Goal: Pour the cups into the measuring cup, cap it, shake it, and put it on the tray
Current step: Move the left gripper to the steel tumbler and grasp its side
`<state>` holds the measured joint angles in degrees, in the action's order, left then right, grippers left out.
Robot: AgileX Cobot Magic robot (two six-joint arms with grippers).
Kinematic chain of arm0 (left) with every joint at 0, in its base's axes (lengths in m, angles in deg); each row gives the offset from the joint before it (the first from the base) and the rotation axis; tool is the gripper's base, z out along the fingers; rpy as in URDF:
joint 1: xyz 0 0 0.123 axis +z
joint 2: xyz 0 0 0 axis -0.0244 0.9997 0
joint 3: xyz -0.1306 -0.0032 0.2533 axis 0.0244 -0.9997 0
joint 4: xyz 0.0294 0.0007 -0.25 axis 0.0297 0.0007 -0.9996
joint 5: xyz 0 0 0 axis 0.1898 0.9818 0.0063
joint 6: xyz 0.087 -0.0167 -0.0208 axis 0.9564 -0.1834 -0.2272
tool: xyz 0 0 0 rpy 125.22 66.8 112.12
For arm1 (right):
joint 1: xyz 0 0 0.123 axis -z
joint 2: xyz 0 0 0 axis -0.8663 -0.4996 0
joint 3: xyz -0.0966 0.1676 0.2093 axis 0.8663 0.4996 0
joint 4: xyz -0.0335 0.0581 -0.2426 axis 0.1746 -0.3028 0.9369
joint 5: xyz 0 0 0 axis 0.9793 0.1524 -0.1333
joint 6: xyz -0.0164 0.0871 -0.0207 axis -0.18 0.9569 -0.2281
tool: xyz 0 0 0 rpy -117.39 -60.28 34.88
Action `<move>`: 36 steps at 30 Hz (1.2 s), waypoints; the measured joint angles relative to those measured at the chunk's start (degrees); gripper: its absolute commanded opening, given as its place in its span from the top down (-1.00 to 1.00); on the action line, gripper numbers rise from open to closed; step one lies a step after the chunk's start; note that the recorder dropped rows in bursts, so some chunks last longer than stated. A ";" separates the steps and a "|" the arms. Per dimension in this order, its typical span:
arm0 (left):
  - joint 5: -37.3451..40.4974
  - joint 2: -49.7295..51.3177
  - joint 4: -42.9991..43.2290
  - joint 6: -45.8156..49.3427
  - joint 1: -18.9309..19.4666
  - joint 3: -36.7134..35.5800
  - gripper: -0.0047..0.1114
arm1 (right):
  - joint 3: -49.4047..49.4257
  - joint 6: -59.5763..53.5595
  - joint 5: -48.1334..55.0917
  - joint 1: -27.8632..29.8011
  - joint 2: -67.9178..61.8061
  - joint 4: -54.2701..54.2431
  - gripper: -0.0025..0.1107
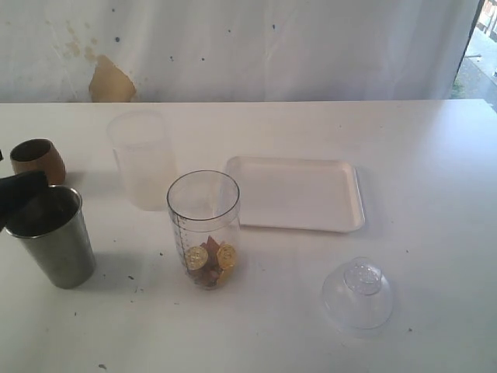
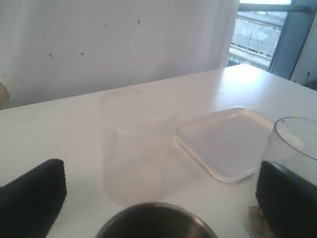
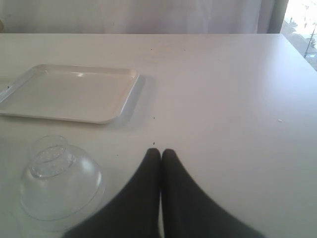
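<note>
The cut-off cup [image 2: 156, 223] is sitting between the left gripper's [image 2: 161, 171] spread fingers; the right gripper [image 3: 161, 152] is pinching closed near the lid [image 3: 57, 183]

Exterior camera looks down on the tray [image 1: 299, 194] from high up; both wrist cameras (low, close) share it

You had the measuring cup [image 1: 203, 229] in the middle, coins [image 1: 210, 256] inside, a metal cup [image 1: 53, 237] left of it, a plastic cup [image 1: 142, 159] behind, the tray [image 1: 299, 194] to its right, a lid [image 1: 357, 294] before the tray.
</note>
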<state>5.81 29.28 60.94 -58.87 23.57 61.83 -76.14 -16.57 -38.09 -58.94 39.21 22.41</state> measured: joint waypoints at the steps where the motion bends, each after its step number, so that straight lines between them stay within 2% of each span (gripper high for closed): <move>1: 0.00 0.00 -0.56 0.83 0.00 -0.96 -0.89 | 0.00 0.00 0.00 0.00 0.00 0.00 0.96; 11: 1.74 -0.07 -6.97 12.29 0.00 -10.32 -0.89 | 0.00 0.00 0.00 0.00 0.00 0.00 0.96; 16: 3.07 1.02 -7.87 13.36 0.00 -10.98 -0.89 | 0.00 0.00 0.00 0.00 0.00 0.00 0.96; 25: 4.26 10.92 -9.58 22.19 -3.21 -11.03 -0.89 | 0.00 0.00 0.00 0.00 0.00 0.00 0.96; 36: 0.42 22.16 -14.70 33.17 -3.33 -10.68 -0.89 | 0.00 0.00 0.00 0.00 0.00 0.00 0.96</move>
<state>6.22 51.43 46.23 -25.71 20.24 51.15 -76.14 -16.57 -38.09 -58.94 39.21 22.41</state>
